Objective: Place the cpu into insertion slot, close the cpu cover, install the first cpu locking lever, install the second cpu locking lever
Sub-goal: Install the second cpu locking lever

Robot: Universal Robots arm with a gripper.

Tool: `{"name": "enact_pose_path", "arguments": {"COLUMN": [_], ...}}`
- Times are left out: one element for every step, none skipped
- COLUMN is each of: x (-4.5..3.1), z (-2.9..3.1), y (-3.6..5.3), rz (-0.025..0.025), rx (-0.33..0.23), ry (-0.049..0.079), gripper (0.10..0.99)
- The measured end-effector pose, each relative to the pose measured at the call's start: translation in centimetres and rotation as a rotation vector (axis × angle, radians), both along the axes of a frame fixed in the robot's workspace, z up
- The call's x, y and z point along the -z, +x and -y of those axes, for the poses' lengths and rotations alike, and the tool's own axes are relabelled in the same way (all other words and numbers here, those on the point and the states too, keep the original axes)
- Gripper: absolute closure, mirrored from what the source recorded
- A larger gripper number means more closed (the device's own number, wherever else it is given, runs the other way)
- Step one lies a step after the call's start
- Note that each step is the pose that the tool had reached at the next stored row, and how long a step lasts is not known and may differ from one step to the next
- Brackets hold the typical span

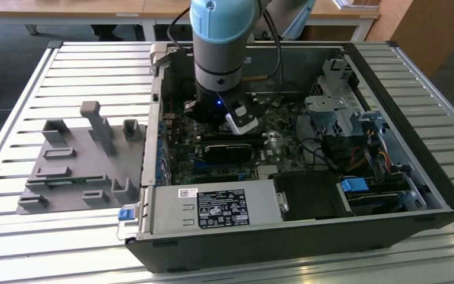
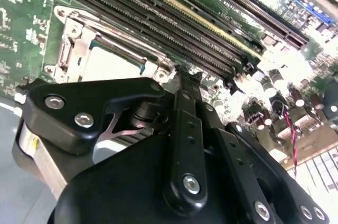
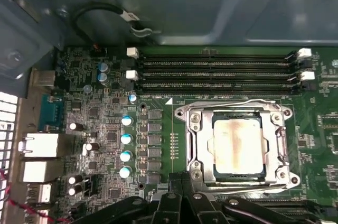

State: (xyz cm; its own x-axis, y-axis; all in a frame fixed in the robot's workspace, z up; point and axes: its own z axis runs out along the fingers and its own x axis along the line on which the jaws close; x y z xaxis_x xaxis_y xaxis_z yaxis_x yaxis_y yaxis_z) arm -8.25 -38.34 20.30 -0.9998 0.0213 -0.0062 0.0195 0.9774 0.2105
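The cpu (image 3: pixel 237 146) lies flat in the insertion slot (image 3: pixel 285 112), its pale face marked with a brownish smear. The cpu cover (image 3: pixel 196 145) is down on it, framing the chip on all sides. My gripper (image 3: pixel 182 180) is shut, its two black fingers pressed together at the socket's corner nearest them, and I see nothing between them. In the second wrist view the gripper (image 2: pixel 185 82) points at the socket's edge beside the cpu (image 2: pixel 108 65). In the exterior view the arm (image 1: pixel 219 71) reaches down into the open computer case (image 1: pixel 416 177).
Long black memory slots (image 3: pixel 211 71) run beside the socket, and a row of capacitors (image 3: pixel 127 145) stands on its other side. In the exterior view a power supply (image 1: pixel 211 208), a black card (image 1: pixel 227 149) and drive cages (image 1: pixel 333 112) crowd the case. A grey fixture (image 1: pixel 77 160) sits outside on the slatted table.
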Motion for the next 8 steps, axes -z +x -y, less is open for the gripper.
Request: {"name": "enact_pose_path", "arguments": {"x": [-0.06, -0.12, -0.21, -0.31, -0.41, -0.53, -0.7, -0.9], "z": [0.0, 0.0, 0.0, 0.0, 0.0, 0.0, 0.0, 0.0], "y": [0.0, 0.0, 0.0, 0.0, 0.0, 0.0, 0.0, 0.0], "rz": [0.0, 0.0, 0.0001, 0.0, 0.0001, 0.0001, 0.0001, 0.0001], "rx": [0.0, 0.0, 0.0, 0.0, 0.0, 0.0, 0.0, 0.0], "ry": [0.0, 0.0, 0.0, 0.0, 0.0, 0.0, 0.0, 0.0], "gripper": [0.98, 0.98, 0.98, 0.98, 0.98, 0.98, 0.98, 0.98]}}
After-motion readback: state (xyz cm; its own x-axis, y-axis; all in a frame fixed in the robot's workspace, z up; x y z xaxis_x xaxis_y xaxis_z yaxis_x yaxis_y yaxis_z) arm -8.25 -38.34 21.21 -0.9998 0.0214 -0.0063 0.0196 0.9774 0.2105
